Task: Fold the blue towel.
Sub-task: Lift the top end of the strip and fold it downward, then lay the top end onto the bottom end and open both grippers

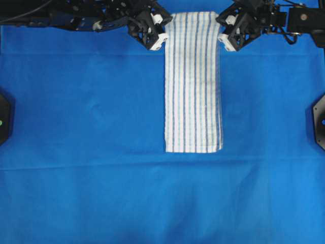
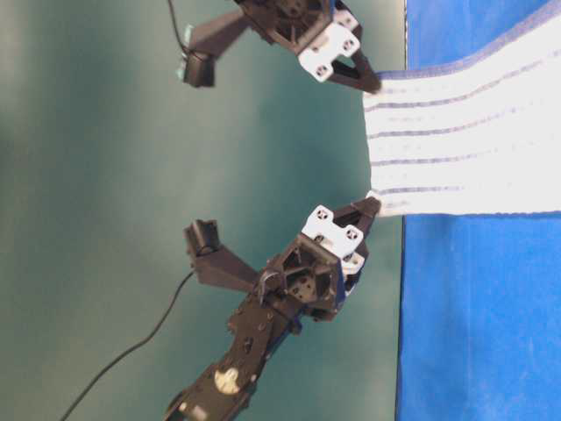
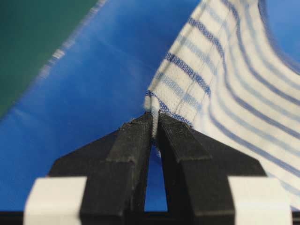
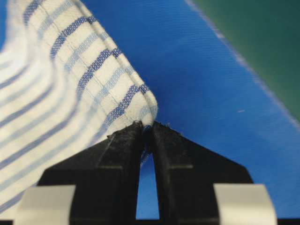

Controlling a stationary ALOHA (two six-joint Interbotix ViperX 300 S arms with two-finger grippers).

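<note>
The blue towel [image 1: 193, 86], white with thin dark-blue stripes, lies as a long narrow strip from the table's far edge toward the middle. Its near end is flat. My left gripper [image 1: 163, 39] is shut on the towel's far left corner. In the left wrist view, the tips [image 3: 154, 119] pinch the hem of the cloth [image 3: 225, 84]. My right gripper [image 1: 222, 40] is shut on the far right corner. In the right wrist view, the tips [image 4: 146, 126] pinch the rounded corner [image 4: 61, 93]. In the table-level view the far end [image 2: 465, 132] is stretched between both grippers at the table's edge.
A large plain blue cover [image 1: 76, 127] spreads over the whole table. Black fixtures sit at the left edge [image 1: 4, 117] and the right edge [image 1: 320, 119]. Both arms lie along the far edge, with a green surface [image 2: 131, 175] beyond it.
</note>
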